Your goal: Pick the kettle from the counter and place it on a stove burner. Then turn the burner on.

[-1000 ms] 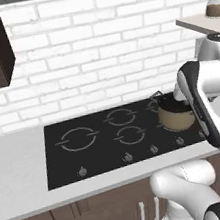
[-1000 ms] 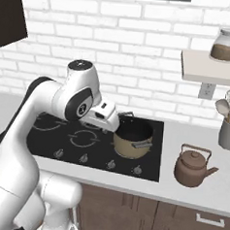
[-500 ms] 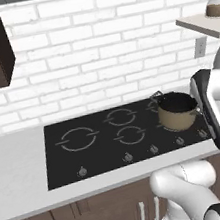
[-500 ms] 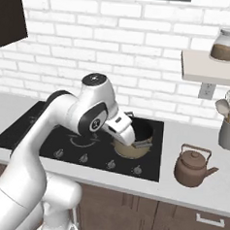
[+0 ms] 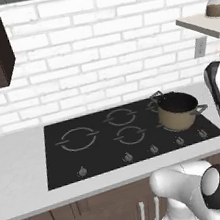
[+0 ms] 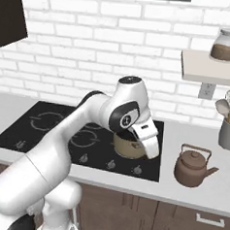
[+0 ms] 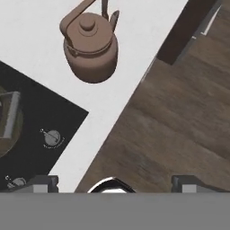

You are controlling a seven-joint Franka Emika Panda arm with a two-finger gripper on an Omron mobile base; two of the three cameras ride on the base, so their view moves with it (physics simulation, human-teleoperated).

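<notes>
The small brown-copper kettle stands upright on the pale counter, right of the black cooktop. In the hand view the kettle lies at the top left, well ahead of the fingertips. My gripper hangs over the cooktop's front right corner, left of the kettle and apart from it. Its jaws stand wide open with nothing between them. The stove burner, the largest ring, is bare at the cooktop's left; it also shows as burner.
A big tan pot occupies the right front burner, partly behind my hand. Knobs line the cooktop's front edge. A utensil holder stands behind the kettle, under a shelf with a jar. The counter edge drops to wooden floor.
The arm has swung right, carrying the hand from beside the pot to the cooktop's front right corner, closer to the kettle. Kettle and pot have not moved.
</notes>
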